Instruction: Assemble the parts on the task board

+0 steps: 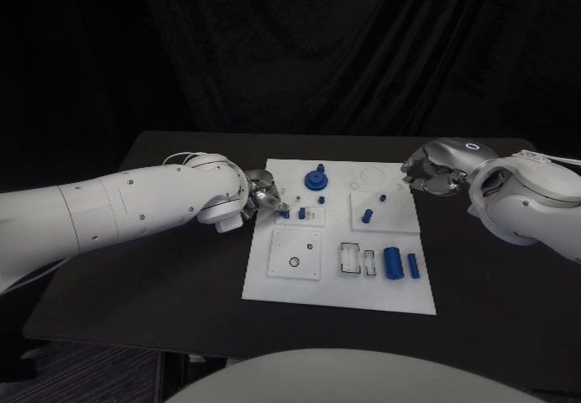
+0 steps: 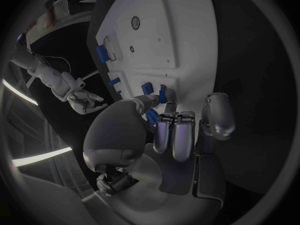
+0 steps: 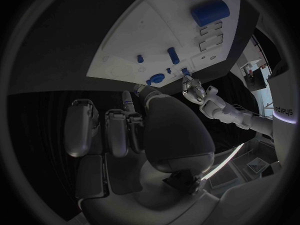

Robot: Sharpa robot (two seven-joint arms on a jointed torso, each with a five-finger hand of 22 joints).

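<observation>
Left hand (image 1: 264, 198) at frame centre-left, fingertips pinching a small blue part (image 2: 163, 94), mostly hidden; right hand (image 1: 432, 170) upper right, curled, empty.

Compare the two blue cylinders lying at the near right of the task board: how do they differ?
The thick blue cylinder is clearly fatter and a little longer than the thin blue cylinder. The thick one lies nearer the board's middle, beside the rectangular slots; the thin one lies by the right edge of the task board. Both are blue, lie flat, roughly parallel, and neither hand touches them.
</observation>
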